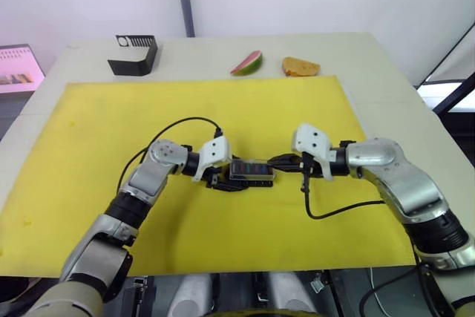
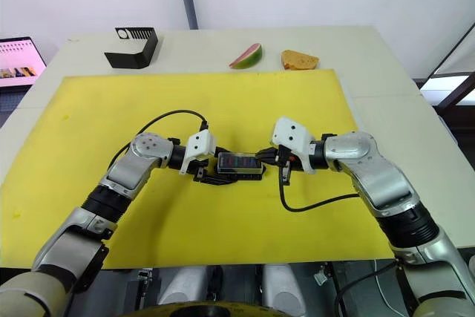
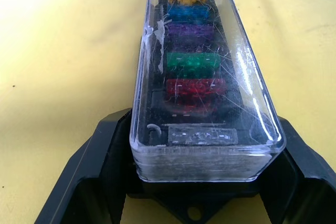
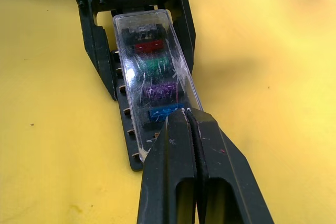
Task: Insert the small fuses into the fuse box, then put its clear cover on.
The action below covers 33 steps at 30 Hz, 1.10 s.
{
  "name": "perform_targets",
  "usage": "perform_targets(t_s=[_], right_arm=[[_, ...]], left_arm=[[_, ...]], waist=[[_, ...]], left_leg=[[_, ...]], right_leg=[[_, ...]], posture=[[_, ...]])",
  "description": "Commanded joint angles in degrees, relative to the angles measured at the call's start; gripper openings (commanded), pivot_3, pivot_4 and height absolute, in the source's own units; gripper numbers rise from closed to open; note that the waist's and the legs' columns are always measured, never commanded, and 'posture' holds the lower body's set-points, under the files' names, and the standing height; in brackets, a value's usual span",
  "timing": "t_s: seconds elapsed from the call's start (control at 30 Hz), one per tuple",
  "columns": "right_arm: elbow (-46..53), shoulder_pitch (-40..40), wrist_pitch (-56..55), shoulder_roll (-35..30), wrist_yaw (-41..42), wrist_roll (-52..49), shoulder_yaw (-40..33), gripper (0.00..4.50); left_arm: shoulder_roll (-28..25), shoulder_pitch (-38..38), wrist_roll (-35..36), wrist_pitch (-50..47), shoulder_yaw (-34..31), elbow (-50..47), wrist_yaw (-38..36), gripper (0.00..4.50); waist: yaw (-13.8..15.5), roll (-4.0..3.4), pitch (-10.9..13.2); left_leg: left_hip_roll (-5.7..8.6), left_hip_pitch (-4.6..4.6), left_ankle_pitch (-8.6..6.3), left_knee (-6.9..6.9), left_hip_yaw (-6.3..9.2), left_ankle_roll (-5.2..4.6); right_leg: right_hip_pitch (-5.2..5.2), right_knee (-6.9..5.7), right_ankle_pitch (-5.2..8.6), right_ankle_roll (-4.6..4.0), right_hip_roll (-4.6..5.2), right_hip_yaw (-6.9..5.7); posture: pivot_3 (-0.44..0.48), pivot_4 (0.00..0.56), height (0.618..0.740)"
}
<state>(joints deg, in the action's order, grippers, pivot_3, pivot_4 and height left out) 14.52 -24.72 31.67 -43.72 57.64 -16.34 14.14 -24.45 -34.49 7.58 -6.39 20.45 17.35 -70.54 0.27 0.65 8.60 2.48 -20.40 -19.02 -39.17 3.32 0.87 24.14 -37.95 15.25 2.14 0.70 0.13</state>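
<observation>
Starting at the left, we see the left gripper (image 2: 210,174) low over the yellow mat (image 2: 89,116), its two black fingers (image 3: 89,171) spread wide enough to straddle one end of the fuse box (image 1: 251,176), one finger along each long side of the black block, so the box sits directly between those jaws and is held there. The clear cover (image 3: 202,72) is already seated on the box, and through its scratched top we see the small fuses (image 3: 193,61) in a row running away from the left jaws: a grey one nearest them, then red, green, purple, blue and an amber one at the far end. Moving right, the right gripper (image 4: 190,116) meets the opposite end of the box; its jaws are pressed together with no visible gap and nothing between them, and their joined tips rest on the cover's top at the end farthest from the left jaws, just over the blue fuse. The two grippers face each other tip to tip along the box's length. Well beyond both pairs of jaws, off the mat on the pale table (image 2: 393,72), stand a black angular holder (image 2: 132,48) with white stripes, then a watermelon slice (image 2: 247,56) and, just beside it, a piece of toast (image 2: 299,59).
</observation>
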Motion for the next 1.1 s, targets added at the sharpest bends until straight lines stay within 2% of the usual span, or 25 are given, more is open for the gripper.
perform_targets(t_s=[0.03, 0.3, 0.43, 0.63, 0.87, 0.97, 1.03, 1.07, 1.1], right_arm=[[-4.1, 2.5, 3.1, 1.5, -0.4, 4.0, 6.3, 0.04], [-1.5, 0.0, 5.3, 5.0, 0.3, 2.5, 7.1, 0.04], [-3.5, -1.7, 7.3, 7.1, -1.4, 5.3, 10.4, 0.04], [-5.8, -2.1, 8.0, 4.7, -1.2, 8.9, 13.6, 0.04], [-0.9, -1.1, 3.8, 7.2, -2.4, 3.2, 5.2, 0.04], [4.8, 0.3, 1.8, 5.4, -0.4, -1.2, -1.3, 0.04], [8.5, 1.2, 3.4, 2.5, 0.7, -5.5, -7.9, 0.04], [10.0, 1.8, 5.1, 0.9, 1.4, -7.8, -10.8, 0.0], [11.2, 2.5, 6.3, -1.1, 2.4, -9.9, -13.6, 0.28]], left_arm=[[0.3, -0.3, 0.3, 0.3, -1.5, -0.8, 0.6, 2.61], [1.1, 0.0, 0.0, 0.3, -1.1, -0.8, 0.9, 2.61], [1.5, 0.4, -0.2, 0.5, -0.9, -0.7, 1.4, 2.61], [0.9, 1.3, -0.2, -0.1, -1.4, -1.7, 1.7, 2.61], [0.0, 2.7, 0.3, -1.7, -2.0, -4.1, 2.4, 2.61], [-1.4, 4.4, 1.5, -3.9, -3.3, -7.5, 2.7, 2.61], [-4.6, 7.1, 4.3, -7.8, -6.1, -12.9, 2.1, 2.61], [-6.4, 8.7, 5.8, -9.6, -7.6, -15.7, 1.7, 3.64], [-8.6, 10.5, 7.5, -11.4, -9.2, -18.7, 1.0, 3.93]], waist=[[-0.1, 0.05, -0.1], [0.0, 0.03, -0.3], [0.1, 0.02, -0.3], [0.3, 0.21, -0.5], [0.3, 0.23, -0.7], [0.2, 0.2, -0.6], [0.0, 0.12, -0.4], [-0.2, 0.05, -0.3], [-0.4, -0.04, -0.2]], left_leg=[[0.0, 0.01, 0.0, 0.0, 0.0, 0.0], [0.0, 0.0, 0.0, 0.0, 0.01, 0.0], [0.0, 0.01, 0.0, 0.0, 0.01, 0.0], [0.0, 0.01, -0.02, 0.0, 0.01, -0.02], [0.0, -0.02, -0.02, 0.03, 0.02, -0.03], [0.0, -0.1, -0.02, 0.03, 0.02, -0.03], [0.0, -0.2, -0.02, 0.04, 0.02, -0.03], [0.0, -0.29, -0.02, 0.04, 0.02, -0.03], [0.0, -0.4, -0.02, 0.03, 0.01, -0.03]], right_leg=[[0.0, 0.0, 0.0, 0.0, 0.0, 0.0], [-0.01, 0.0, 0.0, 0.0, 0.01, 0.01], [0.0, 0.0, 0.0, 0.0, 0.01, 0.01], [-0.01, 0.04, 0.0, 0.0, 0.02, 0.0], [-0.01, 0.06, 0.01, -0.01, 0.03, 0.01], [0.08, 0.06, 0.01, -0.01, 0.03, 0.01], [0.19, 0.05, 0.01, -0.01, 0.02, 0.01], [0.29, 0.04, 0.01, -0.01, 0.02, 0.02], [0.39, 0.04, 0.01, -0.01, 0.02, 0.03]], posture=[[0.0, 0.15, 0.74], [0.0, 0.15, 0.74], [0.0, 0.15, 0.74], [0.0, 0.15, 0.74], [0.0, 0.15, 0.74], [0.0, 0.15, 0.74], [0.0, 0.15, 0.74], [0.0, 0.15, 0.74], [0.0, 0.15, 0.74]])
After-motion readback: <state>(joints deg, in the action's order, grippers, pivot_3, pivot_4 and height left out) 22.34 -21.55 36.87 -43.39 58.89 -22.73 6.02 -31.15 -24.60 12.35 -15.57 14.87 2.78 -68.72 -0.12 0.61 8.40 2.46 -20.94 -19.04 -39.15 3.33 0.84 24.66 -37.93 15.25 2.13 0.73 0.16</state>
